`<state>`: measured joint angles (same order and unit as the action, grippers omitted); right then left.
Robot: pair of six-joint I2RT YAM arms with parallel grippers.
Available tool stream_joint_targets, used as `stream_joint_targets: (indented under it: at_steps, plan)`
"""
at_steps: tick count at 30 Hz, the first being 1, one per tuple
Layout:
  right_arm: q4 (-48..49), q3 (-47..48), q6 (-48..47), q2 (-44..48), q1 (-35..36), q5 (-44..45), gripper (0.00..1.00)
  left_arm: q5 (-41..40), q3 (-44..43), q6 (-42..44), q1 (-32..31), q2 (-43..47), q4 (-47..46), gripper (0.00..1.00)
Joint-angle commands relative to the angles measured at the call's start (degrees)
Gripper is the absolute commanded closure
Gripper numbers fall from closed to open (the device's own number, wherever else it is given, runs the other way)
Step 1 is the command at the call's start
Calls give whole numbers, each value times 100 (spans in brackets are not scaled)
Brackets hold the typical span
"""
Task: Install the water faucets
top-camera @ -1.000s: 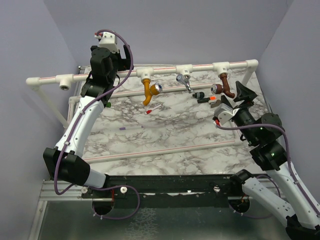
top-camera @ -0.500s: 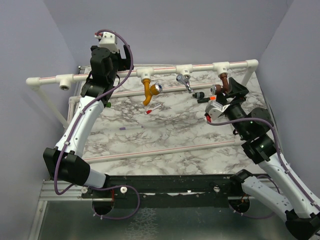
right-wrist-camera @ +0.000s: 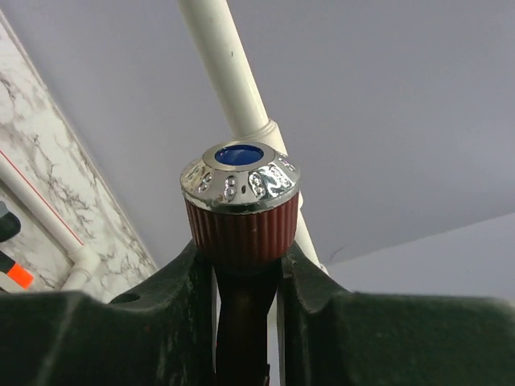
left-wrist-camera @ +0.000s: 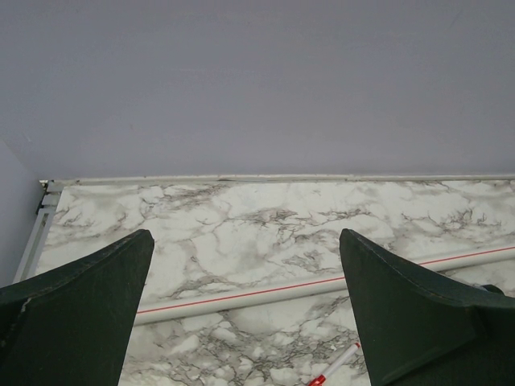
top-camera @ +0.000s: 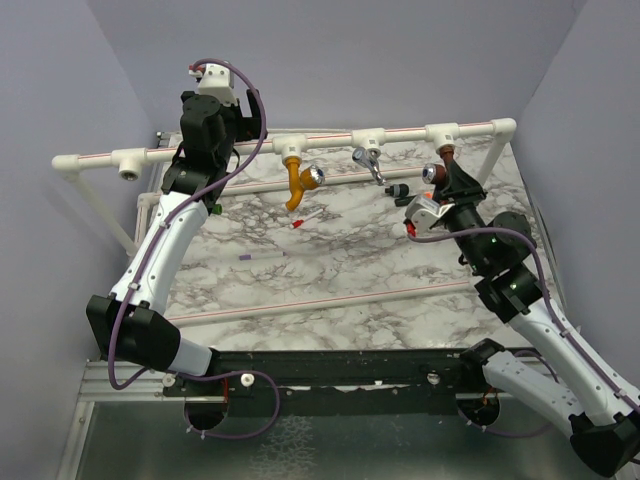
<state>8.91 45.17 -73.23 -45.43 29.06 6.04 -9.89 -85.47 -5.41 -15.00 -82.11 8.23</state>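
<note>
Three water faucets hang from the tee sockets of the white pipe at the back: a mustard-orange one, a silver-grey one and a dark brown one. My right gripper is shut on the dark brown faucet. In the right wrist view its fingers clamp the faucet's dark body below the ribbed knob, which has a chrome cap with a blue centre. My left gripper is raised near the pipe's left part. It stands open, fingers wide apart with nothing between them.
Small black-and-orange pieces lie on the marble table just left of the right gripper. A red-tipped white marker and a purple pen lie mid-table. A low white pipe crosses the front. Walls close in on three sides.
My right gripper swung left to the dark brown faucet and shut on it. The left arm has not moved.
</note>
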Motion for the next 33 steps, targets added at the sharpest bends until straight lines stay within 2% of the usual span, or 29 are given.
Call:
stream_joint_targets:
  at_steps: [1, 2, 4, 11, 15, 24, 33]
  plan:
    - [443, 13, 606, -9, 14, 267, 87, 172, 163, 9, -11, -165, 656, 1]
    - [477, 18, 771, -16, 12, 277, 96, 176, 166, 13, -11, -169, 656, 1]
    - [548, -2, 1219, -42, 14, 288, 99, 180, 170, 13, -11, -174, 658, 1]
    - [1164, -318, 3027, -7, 13, 425, 100, 180, 163, 13, -11, -176, 657, 1]
    - [1484, -328, 4242, 33, 14, 855, 100, 172, 163, 9, -11, -174, 659, 1]
    - [1321, -199, 7118, 162, 15, 1386, 100, 188, 164, 5, -11, -160, 658, 1]
    - [766, -105, 10489, 206, 12, 2417, 99, 172, 167, 18, -11, -174, 655, 1]
